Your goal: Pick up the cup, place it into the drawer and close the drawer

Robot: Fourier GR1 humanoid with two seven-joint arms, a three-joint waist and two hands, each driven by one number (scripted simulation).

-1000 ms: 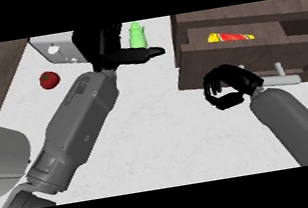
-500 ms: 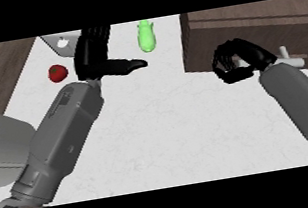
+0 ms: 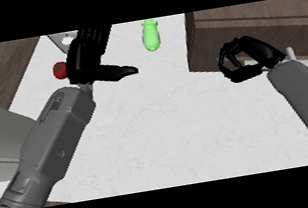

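My left hand (image 3: 91, 55) sits in the upper left of the frame, fingers straight and pointing up, thumb stuck out to the right, holding nothing. My right hand (image 3: 245, 58) is at the right, against the front edge of the brown drawer (image 3: 264, 27), its fingers curled in; whether they enclose the cup I cannot tell, since no cup shows anywhere on the white counter (image 3: 168, 124). If it is in that curl, it is hidden by my own fingers. I judge a cup to be light, stiff and smooth-sided, so it could slip or tip; I would take it round the middle of its wall, thumb opposite fingers, and keep it upright. A green bottle (image 3: 150, 34) lies at top centre, a red tomato (image 3: 60, 69) peeks out beside my left hand.
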